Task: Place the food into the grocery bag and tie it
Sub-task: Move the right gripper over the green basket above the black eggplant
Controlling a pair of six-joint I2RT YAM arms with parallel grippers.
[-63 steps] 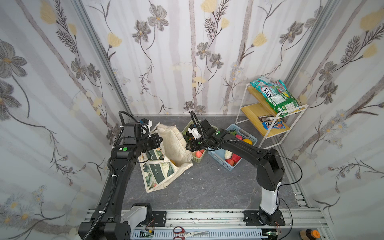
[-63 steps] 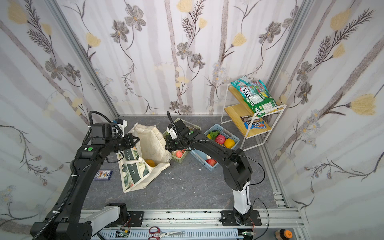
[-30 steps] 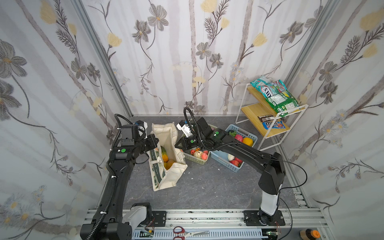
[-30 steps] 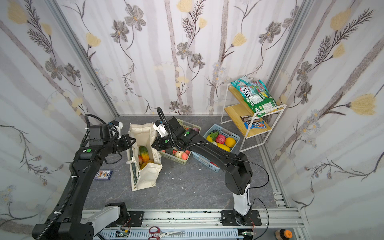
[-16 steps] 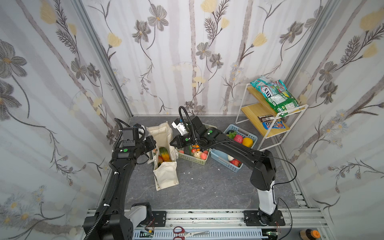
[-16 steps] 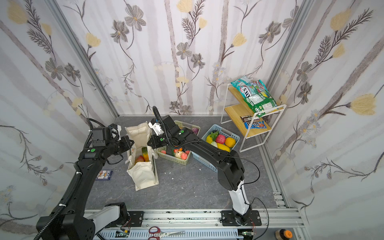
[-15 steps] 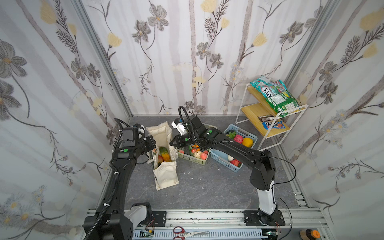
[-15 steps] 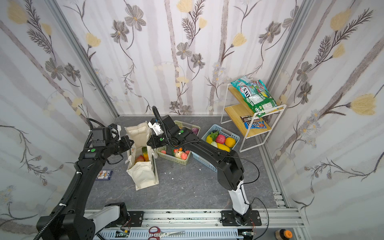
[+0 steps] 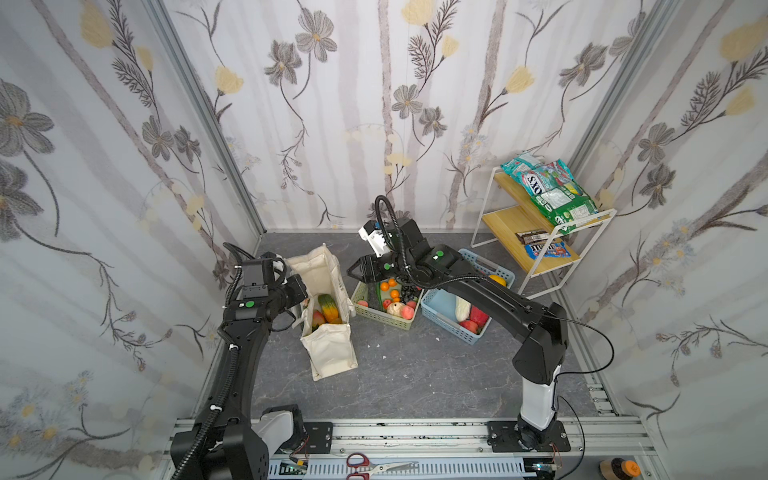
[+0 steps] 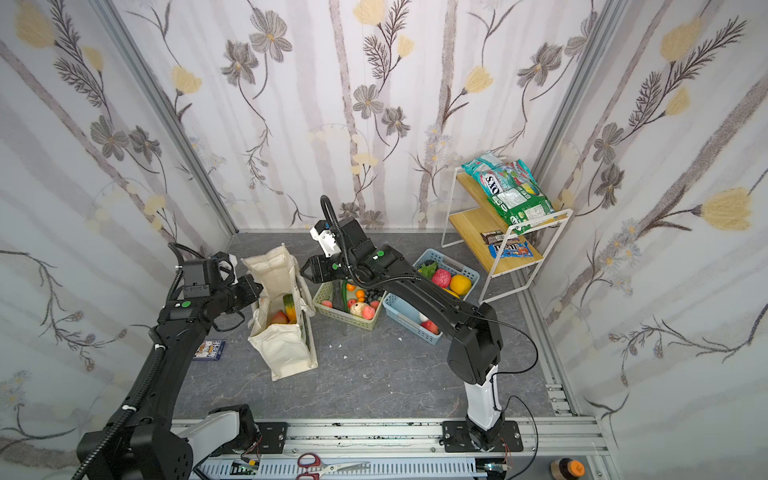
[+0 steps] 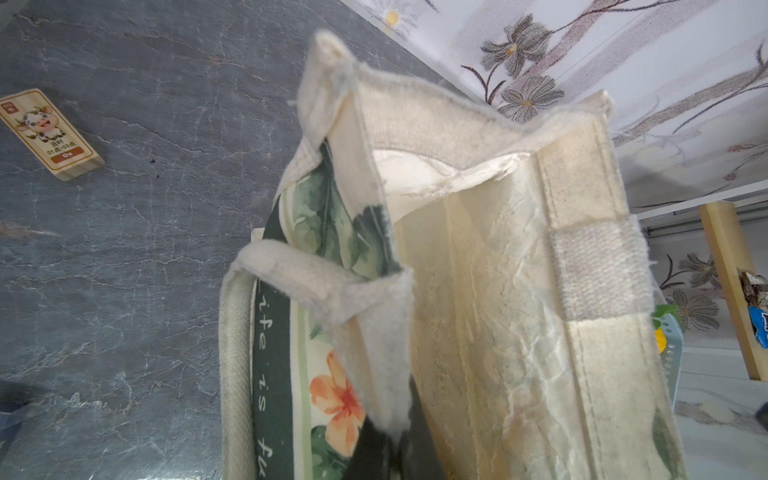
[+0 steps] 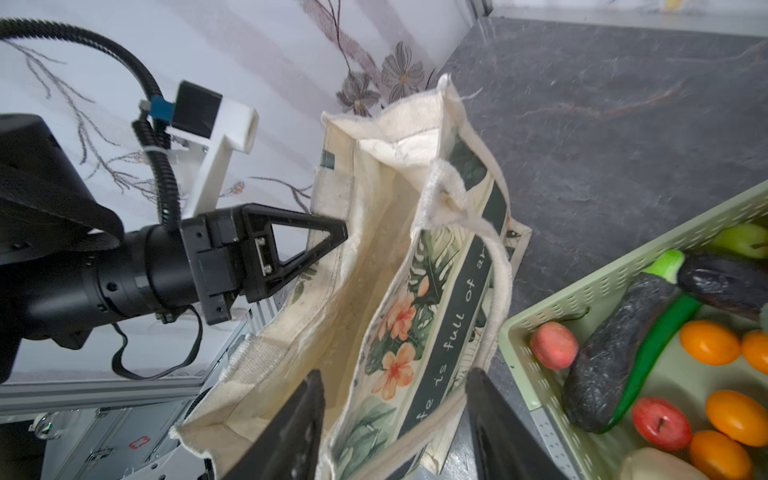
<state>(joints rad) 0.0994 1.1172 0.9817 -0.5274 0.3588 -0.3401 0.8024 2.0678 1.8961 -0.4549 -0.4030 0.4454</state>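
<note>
The cream grocery bag (image 9: 328,353) (image 10: 286,353) stands upright with its mouth open at the left of the floor. Yellow, orange and red food (image 9: 326,307) (image 10: 286,309) lies inside it. My left gripper (image 9: 305,291) (image 11: 395,440) is shut on the bag's left rim, where cream cloth is pinched between the jaws. My right gripper (image 9: 351,272) (image 12: 395,386) is open at the opposite rim. Its jaws stand apart above the printed wall (image 12: 436,291) and its handle. More food (image 12: 615,340) fills the green basket (image 12: 540,316) beside the bag.
A pale green basket (image 9: 405,326) and a blue basket (image 9: 473,338) of toy produce sit right of the bag. A white wire rack (image 9: 536,224) with snack packets (image 9: 552,195) stands at the back right. A small wooden card (image 10: 210,349) lies left of the bag. Scissors (image 9: 370,465) lie on the front rail.
The bag went from slumped on the floor to upright. My right gripper has opened and let go of the rim; the left stays shut.
</note>
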